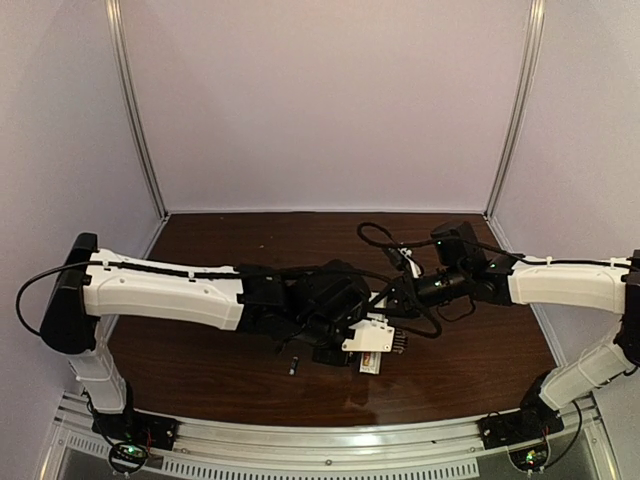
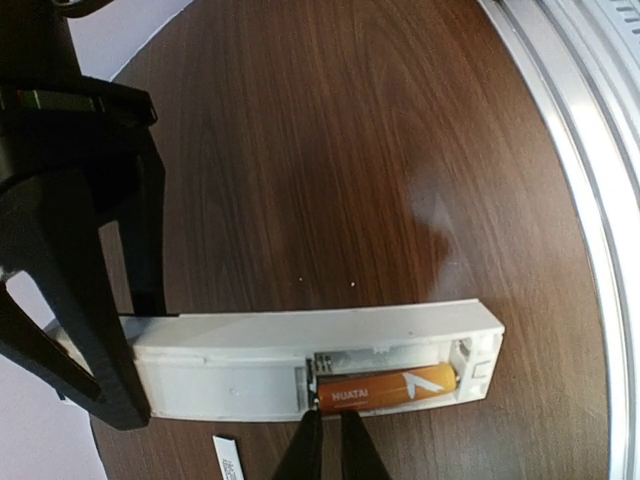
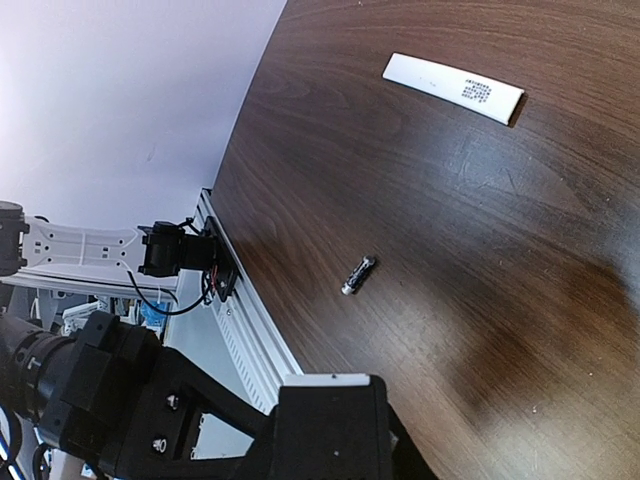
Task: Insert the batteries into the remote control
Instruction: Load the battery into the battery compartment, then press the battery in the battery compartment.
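The remote control (image 2: 230, 355) is held back-side up above the table in the left wrist view, its battery bay open at the right end. The orange battery (image 2: 390, 385) lies in the bay's near slot; the far slot is empty. My left gripper (image 2: 325, 435) has its fingertips almost together, empty, touching the remote's near edge by the battery's left end. My right gripper (image 1: 398, 338) is shut on the remote's other end; its black fingers (image 2: 90, 330) clamp it. The black battery (image 3: 358, 275) lies loose on the table, also in the top view (image 1: 293, 366).
The white battery cover (image 3: 452, 88) lies flat on the wood; a corner of it shows in the left wrist view (image 2: 228, 460). The metal rail (image 2: 590, 150) runs along the table's near edge. Both arms meet at mid-table (image 1: 330, 300).
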Robot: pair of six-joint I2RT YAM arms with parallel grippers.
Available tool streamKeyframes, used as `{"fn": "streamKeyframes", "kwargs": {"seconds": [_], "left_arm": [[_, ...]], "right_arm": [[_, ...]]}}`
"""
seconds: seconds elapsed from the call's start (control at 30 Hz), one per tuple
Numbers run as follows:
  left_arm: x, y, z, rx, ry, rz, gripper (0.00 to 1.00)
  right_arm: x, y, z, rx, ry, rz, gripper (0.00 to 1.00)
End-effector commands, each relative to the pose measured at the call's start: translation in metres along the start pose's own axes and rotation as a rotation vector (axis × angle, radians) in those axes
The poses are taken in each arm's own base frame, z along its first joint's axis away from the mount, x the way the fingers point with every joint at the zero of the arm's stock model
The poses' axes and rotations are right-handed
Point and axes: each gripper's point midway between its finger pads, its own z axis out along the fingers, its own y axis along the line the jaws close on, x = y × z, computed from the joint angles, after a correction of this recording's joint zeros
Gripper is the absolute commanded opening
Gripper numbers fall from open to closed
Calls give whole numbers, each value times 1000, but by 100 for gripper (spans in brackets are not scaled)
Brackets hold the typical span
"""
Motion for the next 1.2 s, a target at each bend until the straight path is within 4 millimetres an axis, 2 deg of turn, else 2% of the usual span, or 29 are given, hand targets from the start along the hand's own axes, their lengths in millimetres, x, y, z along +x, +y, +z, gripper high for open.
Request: {"fn": "streamKeyframes", "kwargs": {"seconds": [0.0,0.33,0.47,0.57,0.67,0.8,0.83,0.93,0.97,1.07,1.17], "left_arm": [[42,-18,24,12,194,56,12],[40,-6,14,-82,243,87,17],[40,9,-2,-128,205,10,23],[36,22,-21,-174,133,-57,27],[32,24,-42,-215,39,-99,33],[20,39,-80,-287,-128,-209,45],[17,45,-92,-312,-185,-254,52],[6,60,-128,-319,-389,-439,90],[4,63,-134,-294,-449,-533,96],[4,75,-142,-274,-545,-760,97],[-3,72,-135,-189,-576,-849,97]], "right_arm": [[-17,67,-13,-229,-25,-85,0],[-16,63,-12,-210,-26,-74,0],[-12,58,-12,-184,-19,-82,0],[-13,55,-13,-167,-25,-97,0],[-11,46,-12,-135,-21,-91,0],[-14,44,-14,-123,-35,-100,0],[-16,45,-15,-122,-43,-104,0],[-21,51,-19,-128,-69,-122,0],[-22,53,-20,-131,-77,-127,0],[-27,61,-26,-153,-111,-147,0],[-31,71,-31,-176,-138,-170,0]]}}
